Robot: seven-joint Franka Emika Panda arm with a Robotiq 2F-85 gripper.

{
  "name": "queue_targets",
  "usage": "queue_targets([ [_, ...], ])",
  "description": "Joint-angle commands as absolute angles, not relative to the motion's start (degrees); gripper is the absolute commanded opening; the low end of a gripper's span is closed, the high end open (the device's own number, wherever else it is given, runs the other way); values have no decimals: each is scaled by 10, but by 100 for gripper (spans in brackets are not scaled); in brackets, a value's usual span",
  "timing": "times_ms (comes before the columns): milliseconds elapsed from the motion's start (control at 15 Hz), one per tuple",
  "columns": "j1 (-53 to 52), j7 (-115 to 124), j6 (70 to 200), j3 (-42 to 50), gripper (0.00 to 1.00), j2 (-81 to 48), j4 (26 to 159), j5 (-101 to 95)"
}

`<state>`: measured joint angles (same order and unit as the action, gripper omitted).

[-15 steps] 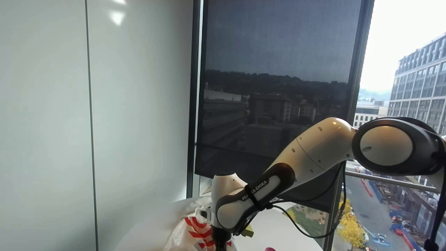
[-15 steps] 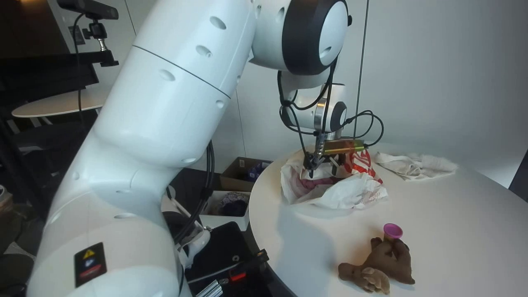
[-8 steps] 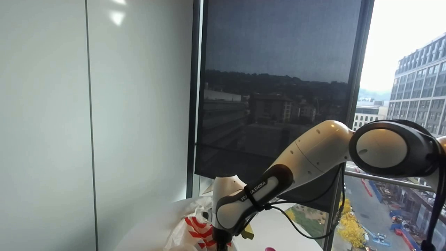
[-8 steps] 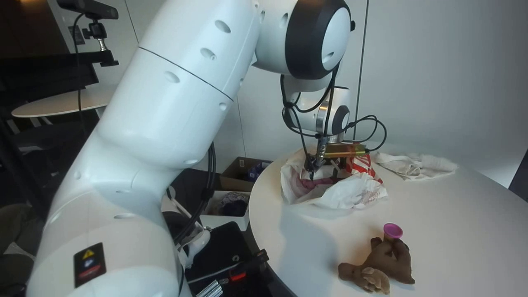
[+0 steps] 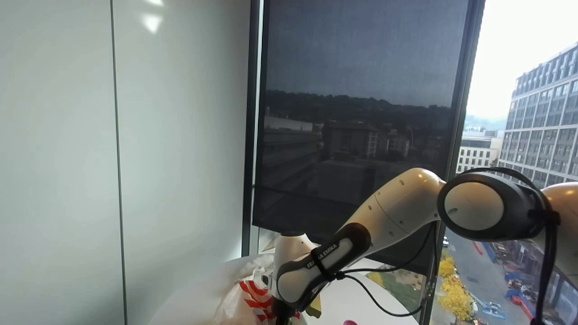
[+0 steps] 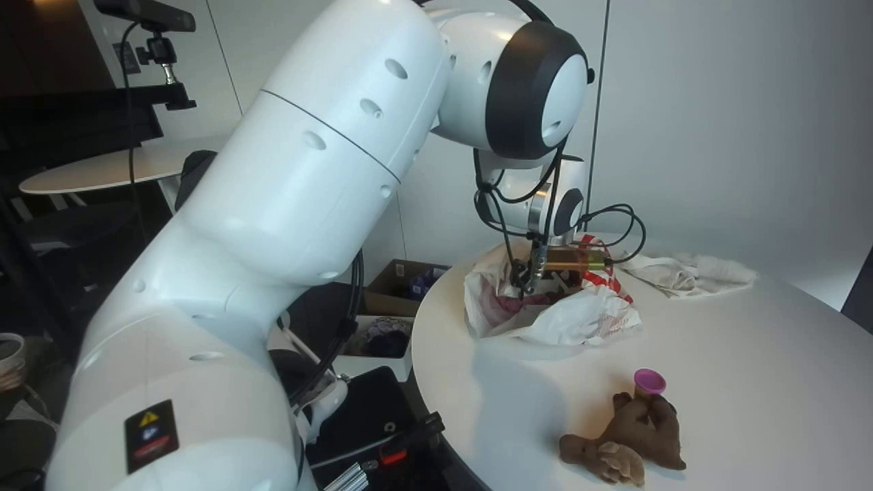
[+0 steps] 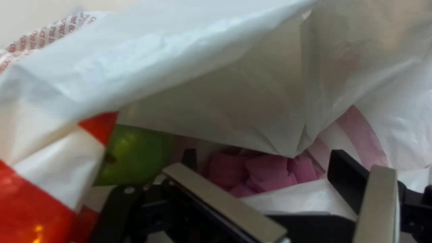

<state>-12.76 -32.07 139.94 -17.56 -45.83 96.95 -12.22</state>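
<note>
A crumpled white plastic bag [image 6: 586, 317] with red stripes lies on its side on the round table, its mouth gaping. My gripper [image 6: 532, 289] points down into that mouth, its fingertips partly hidden by the plastic. In the wrist view my gripper [image 7: 266, 168] stands open, the fingers wide apart. Beyond the fingertips is a folded pink thing [image 7: 266, 170] inside the bag, not held. A shiny green object [image 7: 135, 152] shows at the left, half covered by the bag's flap. I cannot tell whether either finger touches the bag.
On the white table [image 6: 764, 382] lies a brown plush toy [image 6: 641, 429] with a magenta-rimmed cup [image 6: 649, 382] against it. Behind the bag is a crumpled white cloth [image 6: 689, 273]. Boxes [image 6: 402, 286] stand on the floor beyond the table's edge.
The arm has come down, and the gripper has sunk lower into the bag's mouth. The bag, plush toy and cup have stayed put.
</note>
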Motion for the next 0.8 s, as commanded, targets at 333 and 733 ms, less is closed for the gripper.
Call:
queue_targets([
  [333,-169,-193,1434,-105,100,-516,875,-136],
  [733,-192,-166,1440,-92,100,-492,901,-160],
])
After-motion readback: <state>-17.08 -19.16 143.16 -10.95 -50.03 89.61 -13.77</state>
